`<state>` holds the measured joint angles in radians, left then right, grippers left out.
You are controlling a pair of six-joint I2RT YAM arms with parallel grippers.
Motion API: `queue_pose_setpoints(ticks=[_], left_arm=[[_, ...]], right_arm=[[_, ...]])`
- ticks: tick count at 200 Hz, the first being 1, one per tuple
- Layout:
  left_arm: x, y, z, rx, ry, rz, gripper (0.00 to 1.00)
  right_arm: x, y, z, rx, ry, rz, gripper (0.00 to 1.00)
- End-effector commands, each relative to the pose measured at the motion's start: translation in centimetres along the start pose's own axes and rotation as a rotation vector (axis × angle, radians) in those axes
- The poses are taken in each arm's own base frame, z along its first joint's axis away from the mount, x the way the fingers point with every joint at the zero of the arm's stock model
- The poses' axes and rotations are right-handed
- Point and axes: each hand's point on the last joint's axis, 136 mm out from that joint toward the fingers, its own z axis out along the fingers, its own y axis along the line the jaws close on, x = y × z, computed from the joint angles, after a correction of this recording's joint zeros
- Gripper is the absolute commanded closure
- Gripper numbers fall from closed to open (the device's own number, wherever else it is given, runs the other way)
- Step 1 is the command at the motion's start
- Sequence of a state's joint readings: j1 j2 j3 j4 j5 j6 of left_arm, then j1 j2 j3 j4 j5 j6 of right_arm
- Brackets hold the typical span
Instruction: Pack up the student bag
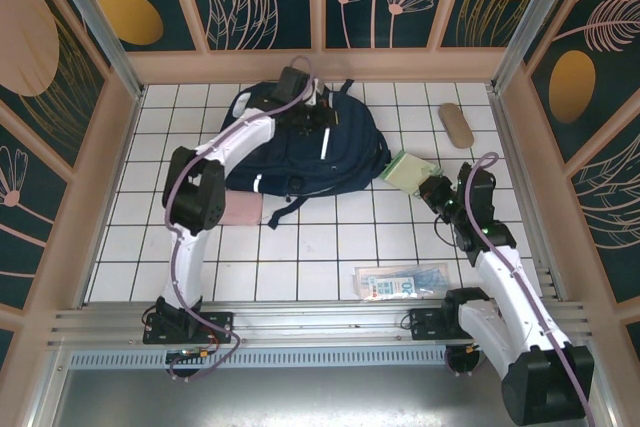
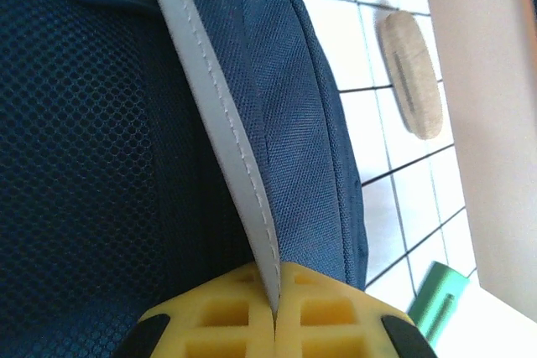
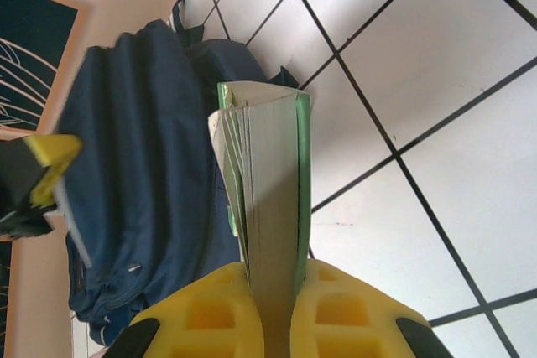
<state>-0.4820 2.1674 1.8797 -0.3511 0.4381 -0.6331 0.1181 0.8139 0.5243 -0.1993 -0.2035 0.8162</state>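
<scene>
Yellow left jaws are seen closest in the left wrist view, pressed together on a white stripe [image 2: 226, 123] of the student bag [image 2: 319, 123]. This stripe runs up and away from between them. Navy weave lies to the right of the stripe and a mesh panel [image 2: 84, 165] to its left. Ahead and to the right of the jaws, a tan oval case [image 2: 411, 73] lies on the white-tiled counter [image 2: 336, 35], apart from the bag.

At the right wrist, the right jaws are clamped on a green book [image 3: 268, 182], which is held on edge with its pages showing and juts forward from them. The bag is seen ahead and to the left of these jaws.

From above, the left arm [image 1: 215, 162] is stretched over the bag, with its jaws at the far top of the bag. The book is held just beside the bag's right edge; contact cannot be told. A pink pouch [image 1: 243, 209] is partly covered by the bag. A clear packet [image 1: 403, 282] lies on the near side of the right jaws, well apart from them.
</scene>
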Motion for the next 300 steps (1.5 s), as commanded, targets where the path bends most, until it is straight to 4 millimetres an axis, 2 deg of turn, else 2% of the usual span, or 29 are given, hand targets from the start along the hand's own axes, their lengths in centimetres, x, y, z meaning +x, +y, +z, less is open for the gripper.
queue_pose_setpoints(ticks=[1,34,55,80,104,149,206,222,236,269,279,282,288,300], left_arm=[[-5.0,-6.2,-8.2,0.112,-0.144,0.112,1.00],[-5.2,-10.0,-12.1,0.232,-0.131,0.183,1.00],[-5.6,-10.9,-13.5,0.230,-0.137,0.222,1.00],[-6.0,-10.9,-14.6,0.229,-0.144,0.234,1.00],[-6.5,-10.9,-15.5,0.264,-0.155,0.232,1.00],[-6.9,-11.7,-16.6,0.368,-0.155,0.227,1.00],[-7.2,-12.3,-17.9,0.465,-0.160,0.201,1.00],[-7.2,-12.2,-18.2,0.478,-0.160,0.190,1.00],[-7.2,-12.1,-18.4,0.483,-0.165,0.185,1.00],[-7.5,-11.4,-18.8,0.487,-0.176,0.164,1.00],[-7.7,-11.2,-19.0,0.485,-0.181,0.155,1.00],[-7.8,-11.0,-19.0,0.485,-0.183,0.149,1.00],[-7.8,-10.8,-19.1,0.485,-0.185,0.142,1.00],[-8.1,-10.4,-19.4,0.490,-0.193,0.126,1.00]], right_arm=[[-2.5,2.9,-0.3,-0.074,-0.067,-0.034,1.00],[-2.9,4.3,1.2,-0.118,-0.029,-0.028,1.00],[-3.2,6.6,1.7,-0.202,-0.005,-0.054,1.00],[-3.1,9.3,2.2,-0.298,0.040,-0.085,1.00],[-1.8,12.2,2.9,-0.369,0.106,-0.162,1.00],[2.8,16.9,5.6,-0.503,0.295,-0.256,1.00],[4.9,19.7,11.6,-0.610,0.418,-0.119,1.00],[6.3,21.3,13.4,-0.641,0.462,-0.113,1.00],[8.0,22.0,15.8,-0.601,0.495,-0.106,1.00],[12.1,25.1,20.0,-0.569,0.550,-0.110,1.00],[12.4,25.3,21.6,-0.534,0.544,-0.105,0.89],[13.4,25.6,21.8,-0.528,0.558,-0.111,0.86],[13.9,25.6,22.5,-0.507,0.565,-0.109,0.77],[14.6,25.5,23.6,-0.473,0.570,-0.095,0.54]])
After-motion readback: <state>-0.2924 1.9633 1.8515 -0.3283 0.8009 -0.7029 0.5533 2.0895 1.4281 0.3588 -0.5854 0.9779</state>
